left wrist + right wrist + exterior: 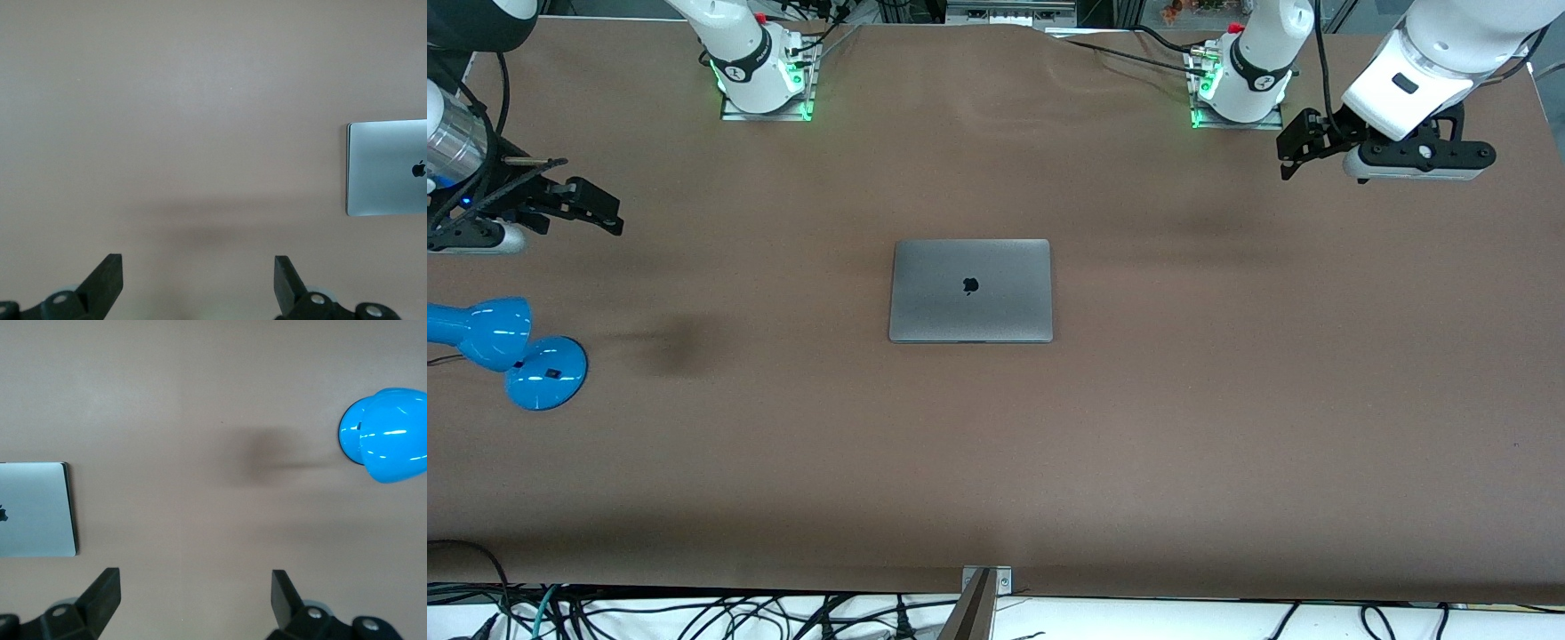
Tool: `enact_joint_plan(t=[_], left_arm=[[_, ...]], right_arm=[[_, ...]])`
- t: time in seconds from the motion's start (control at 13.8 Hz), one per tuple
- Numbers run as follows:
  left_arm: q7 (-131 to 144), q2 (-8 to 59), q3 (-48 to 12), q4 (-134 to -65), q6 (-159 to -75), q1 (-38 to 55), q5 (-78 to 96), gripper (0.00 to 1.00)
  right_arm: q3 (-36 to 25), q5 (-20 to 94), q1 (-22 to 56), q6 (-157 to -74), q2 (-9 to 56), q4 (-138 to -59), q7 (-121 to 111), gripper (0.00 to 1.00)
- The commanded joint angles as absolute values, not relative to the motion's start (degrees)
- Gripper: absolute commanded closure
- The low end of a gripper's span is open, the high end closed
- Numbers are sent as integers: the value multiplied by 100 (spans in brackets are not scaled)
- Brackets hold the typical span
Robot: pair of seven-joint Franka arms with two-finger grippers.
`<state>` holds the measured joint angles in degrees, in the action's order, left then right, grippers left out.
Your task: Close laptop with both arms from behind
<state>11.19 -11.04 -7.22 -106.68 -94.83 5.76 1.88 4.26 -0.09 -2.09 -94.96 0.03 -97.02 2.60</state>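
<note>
The space-grey laptop [970, 291] lies flat in the middle of the table with its lid down and the dark apple logo facing up. It also shows in the left wrist view [387, 168] and in the right wrist view [35, 510]. My left gripper [1288, 158] hangs open and empty over bare table near the left arm's base, well clear of the laptop; its fingers [107, 283] stand wide apart. My right gripper [609, 213] hangs open and empty over bare table at the right arm's end, its fingers [103, 597] wide apart.
A blue desk lamp [507, 351] lies on the table at the right arm's end, nearer the front camera than the right gripper; it also shows in the right wrist view [385, 435]. Brown table [1227, 400] surrounds the laptop.
</note>
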Motion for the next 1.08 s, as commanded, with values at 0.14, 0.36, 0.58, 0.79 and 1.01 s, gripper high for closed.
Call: enact_joint_plan(t=[0.14, 0.36, 0.58, 0.79, 1.01], left_arm=[[975, -863, -457, -10487, -9580, 1037, -51, 0], [967, -371, -518, -9838, -9213, 906, -290, 0], [704, -36, -1035, -9334, -8895, 319, -281, 0], [686, -35, -1020, -9334, -8895, 272, -281, 0], [650, -70, -1011, -9404, -8894, 159, -264, 0]], right_arm=[[466, -88, -237, -9457, -185, -9853, 246, 0], [466, -88, -237, -9387, -185, -9853, 255, 0], [466, -88, -237, -9221, -185, -9853, 255, 0], [466, -88, -237, -9105, -185, -9826, 342, 0], [448, -97, -237, -9105, -193, -9826, 360, 0]])
